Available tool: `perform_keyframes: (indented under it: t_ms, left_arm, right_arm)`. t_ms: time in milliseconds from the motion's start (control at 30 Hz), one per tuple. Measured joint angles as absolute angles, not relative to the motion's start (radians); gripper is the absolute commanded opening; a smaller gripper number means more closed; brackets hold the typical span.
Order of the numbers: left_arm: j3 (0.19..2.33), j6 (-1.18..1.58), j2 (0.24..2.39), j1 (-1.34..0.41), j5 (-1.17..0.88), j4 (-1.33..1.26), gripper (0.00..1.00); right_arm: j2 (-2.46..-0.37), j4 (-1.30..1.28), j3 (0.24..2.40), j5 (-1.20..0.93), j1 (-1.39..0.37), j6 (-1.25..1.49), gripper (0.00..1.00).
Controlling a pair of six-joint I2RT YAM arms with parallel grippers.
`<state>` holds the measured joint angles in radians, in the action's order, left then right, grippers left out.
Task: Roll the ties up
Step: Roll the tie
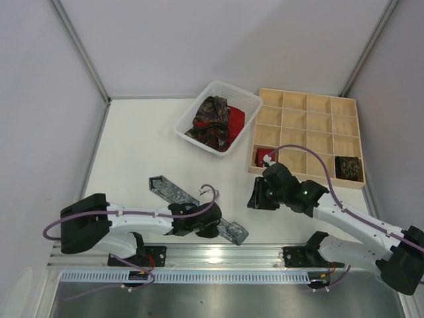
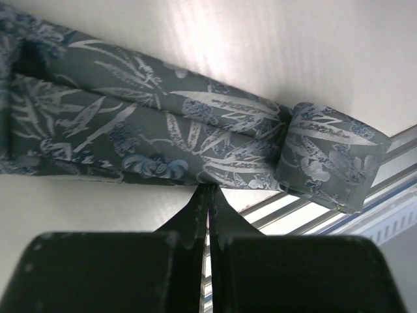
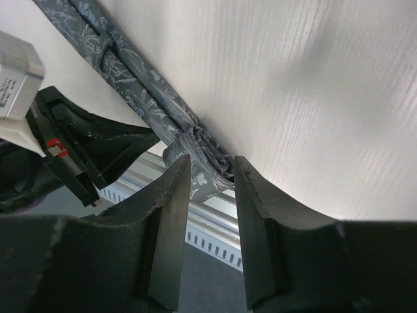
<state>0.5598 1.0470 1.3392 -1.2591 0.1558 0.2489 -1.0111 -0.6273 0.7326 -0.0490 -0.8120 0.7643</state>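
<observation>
A grey patterned tie (image 1: 173, 193) lies slantwise on the table near the front edge. Its right end (image 2: 331, 156) is folded over into a short thick flap. My left gripper (image 2: 208, 189) is shut, its tips pinching the tie's near edge just left of that flap; in the top view it (image 1: 212, 227) sits over the tie. My right gripper (image 1: 256, 199) is open and empty, hovering to the right of the tie. In the right wrist view, the tie's folded end (image 3: 203, 156) shows beyond its gap (image 3: 208, 163). Dark paisley ties (image 1: 211, 118) and a red tie (image 1: 236, 120) lie bunched in the basket.
A white plastic basket (image 1: 187, 114) stands at the back centre. A wooden grid tray (image 1: 308, 118) stands at the back right, with a small red roll (image 1: 265, 157) and a dark paisley roll (image 1: 348, 167) in its front compartments. A metal rail (image 1: 225, 250) runs along the front edge.
</observation>
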Motion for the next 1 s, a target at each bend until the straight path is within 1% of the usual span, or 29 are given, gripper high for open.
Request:
perform_keyframes:
  t_ms: [133,300,533,633,667,767,833,867,1000]
  left_arm:
    - [0.609,1.065,1.411,-1.259,0.136,0.221,0.0]
    - [0.687,1.073,1.497,-1.247,0.124,0.219,0.0]
    - [0.721,1.073,1.513,-1.195,0.134,0.272,0.01]
    - [0.729,1.079,1.509,-1.208,0.143,0.307,0.01]
    - [0.732,1.084,1.508,-1.221,0.148,0.319,0.01]
    - [0.757,1.104,1.515,-1.284,0.154,0.355,0.0]
    - [0.797,1.119,1.546,-1.333,0.149,0.361,0.01]
    - [0.82,1.126,1.57,-1.353,0.145,0.356,0.0]
    - [0.873,1.148,1.653,-1.378,0.116,0.315,0.01]
  right_arm:
    - [-0.971,-0.622,0.719,-0.038,-0.808,0.719,0.38]
    - [-0.976,-0.614,0.697,-0.038,-0.776,0.674,0.38]
    - [-1.105,-0.6,0.696,-0.035,-0.694,0.589,0.36]
    - [-1.157,-0.591,0.697,-0.047,-0.683,0.562,0.27]
    - [-1.172,-0.585,0.697,-0.054,-0.683,0.554,0.16]
    - [-1.199,-0.558,0.697,-0.069,-0.682,0.54,0.05]
    - [-1.214,-0.537,0.697,-0.081,-0.682,0.537,0.03]
    - [-1.224,-0.526,0.697,-0.086,-0.682,0.535,0.0]
    - [-1.282,-0.487,0.697,-0.104,-0.68,0.523,0.0]
